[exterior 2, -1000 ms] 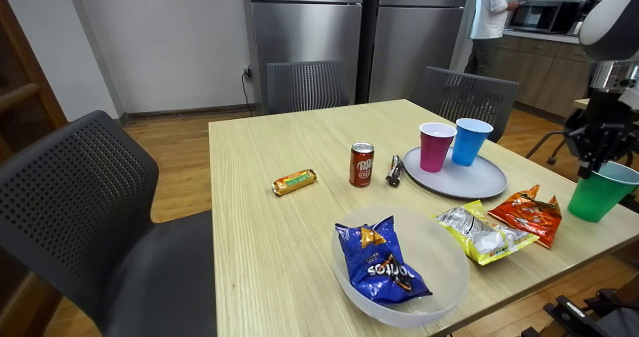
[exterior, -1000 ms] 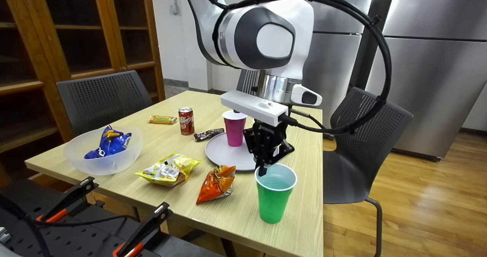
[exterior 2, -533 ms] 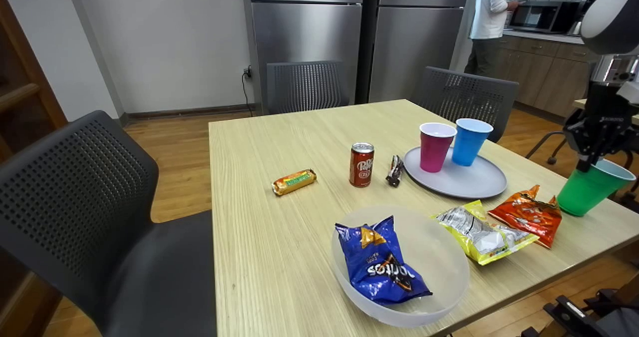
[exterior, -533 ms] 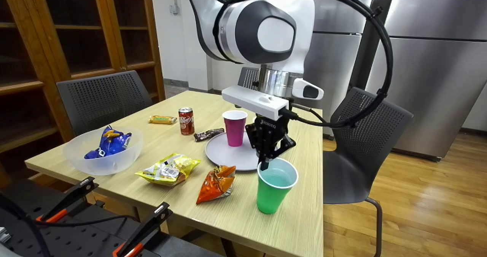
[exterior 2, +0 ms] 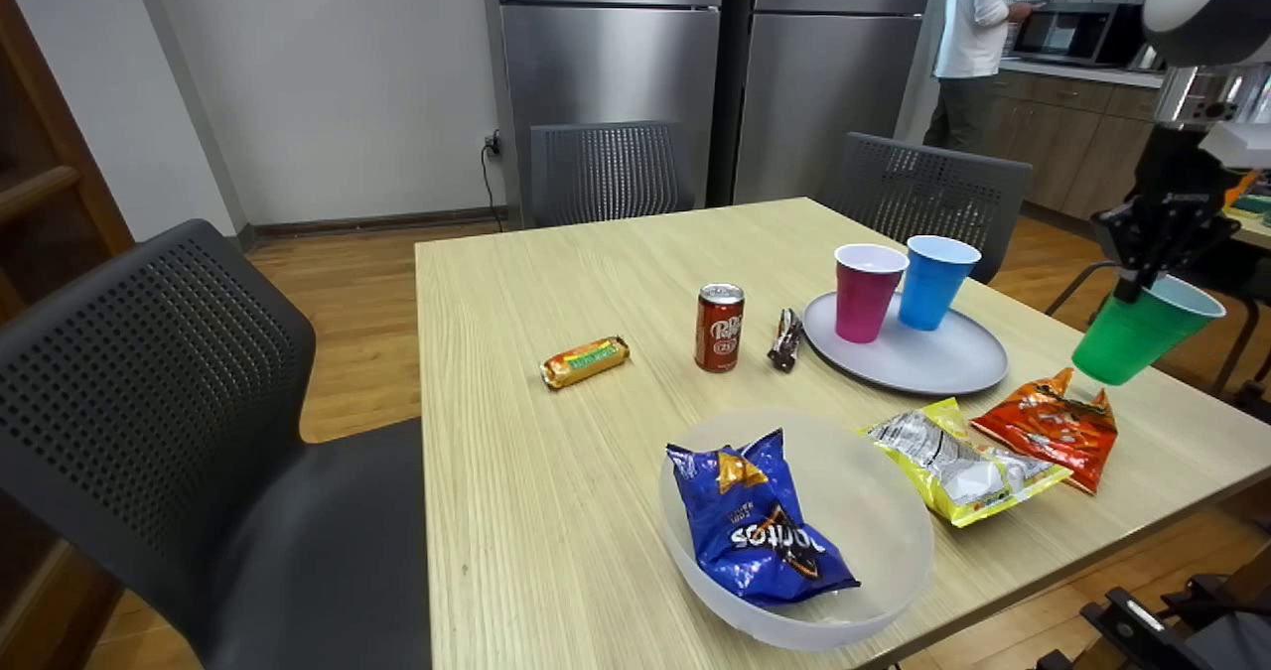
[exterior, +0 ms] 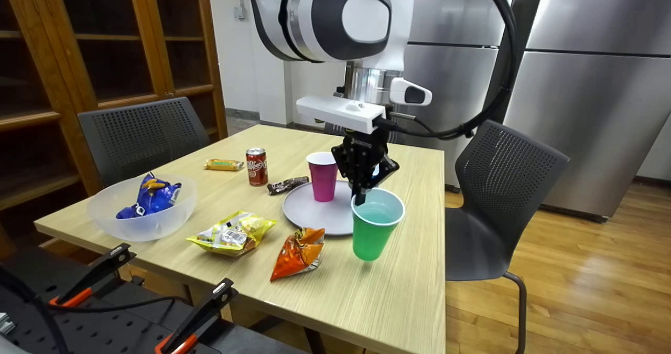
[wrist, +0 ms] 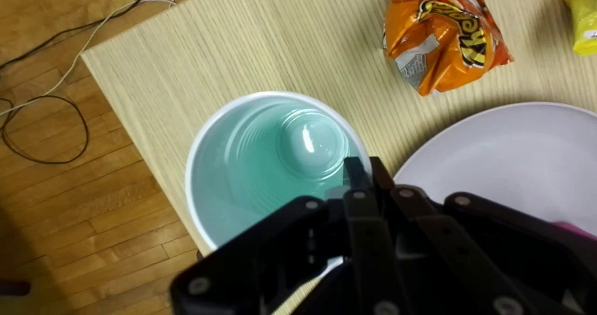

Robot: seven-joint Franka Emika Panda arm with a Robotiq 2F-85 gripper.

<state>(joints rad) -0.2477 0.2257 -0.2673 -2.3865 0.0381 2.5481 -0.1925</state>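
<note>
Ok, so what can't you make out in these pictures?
Green plastic cup: in the wrist view, part of the rim, hidden by the claw.
Magenta plastic cup: same view, all but a sliver, behind the claw or past the right edge.
Person: in an exterior view, the head, cut off by the top edge.

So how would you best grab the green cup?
I'd pinch the green cup by its rim, coming from above, as the gripper does: one finger inside, one outside. Its mouth faces up, tilted a little, and the thin wall looks easy to pinch; the tapering sides could slip.
</note>
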